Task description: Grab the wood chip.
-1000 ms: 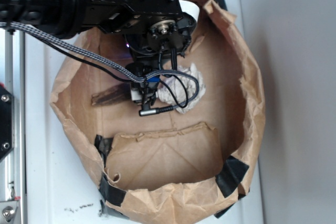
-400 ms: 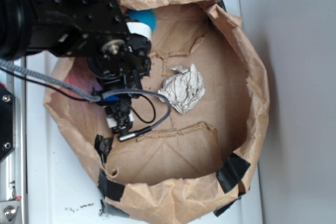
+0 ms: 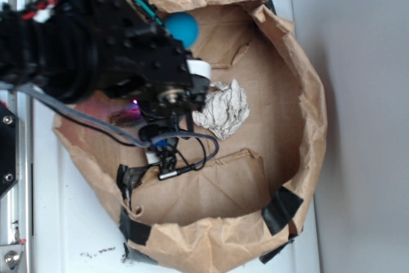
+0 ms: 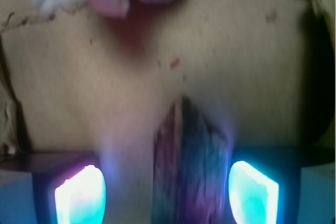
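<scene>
Between the spread pincer [image 4: 167, 192] fingers, the wood chip [image 4: 184, 166] points lengthwise straight ahead

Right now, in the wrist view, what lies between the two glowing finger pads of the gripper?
The wood chip lies there, its pointed end facing away from the camera, with a bare cardboard gap beside only the left finger.
</scene>
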